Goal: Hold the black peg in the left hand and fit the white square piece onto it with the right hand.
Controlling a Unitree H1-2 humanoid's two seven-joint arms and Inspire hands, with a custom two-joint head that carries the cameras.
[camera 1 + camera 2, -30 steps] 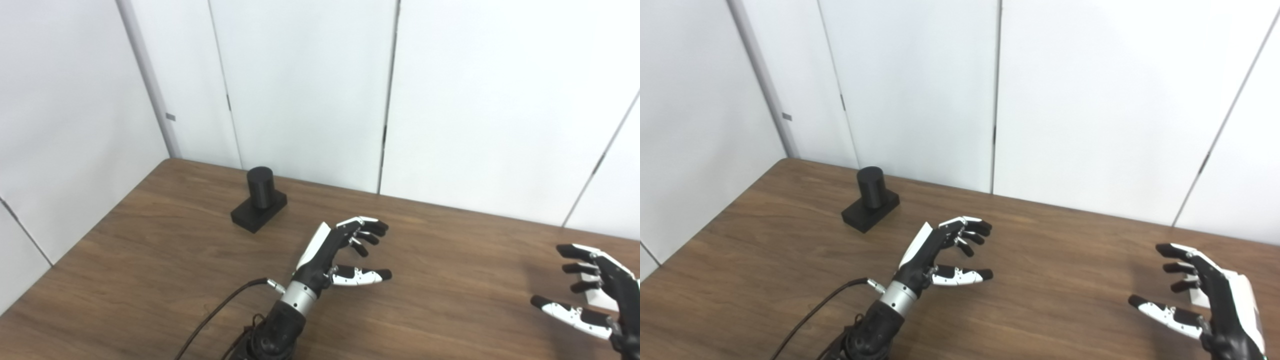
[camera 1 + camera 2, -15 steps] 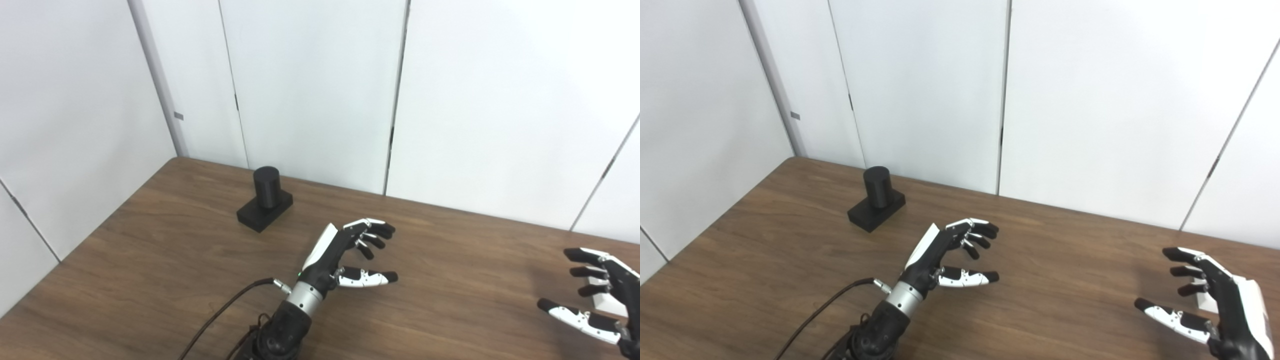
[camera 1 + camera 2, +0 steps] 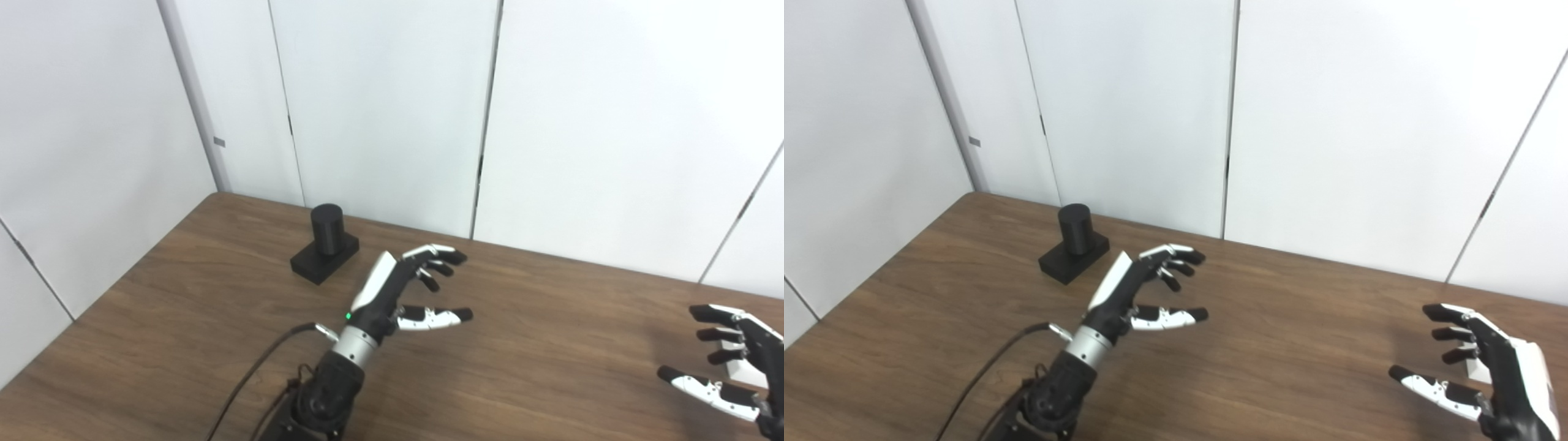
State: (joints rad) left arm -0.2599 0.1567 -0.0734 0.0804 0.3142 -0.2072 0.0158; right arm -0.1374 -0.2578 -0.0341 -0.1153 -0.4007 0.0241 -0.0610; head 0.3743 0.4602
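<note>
on table (image 3: 184,318): black peg (image 3: 326,228) (no readable writing), left hand (image 3: 398,288) spread, empty.

- The table (image 3: 184,343) has a dark brown wood-grain top; its far edge runs along the white wall panels and its left edge slants toward the near left.
- The black peg (image 3: 326,228) stands upright on a flat black rectangular base (image 3: 309,265) that rests on the table near the far left corner, close to the far edge. The base sits turned at an angle to the table's edges.
- The white square piece (image 3: 1478,369) lies on the table near the right edge, toward the near side; only a small part of it shows, so its shape cannot be made out fully.
</note>
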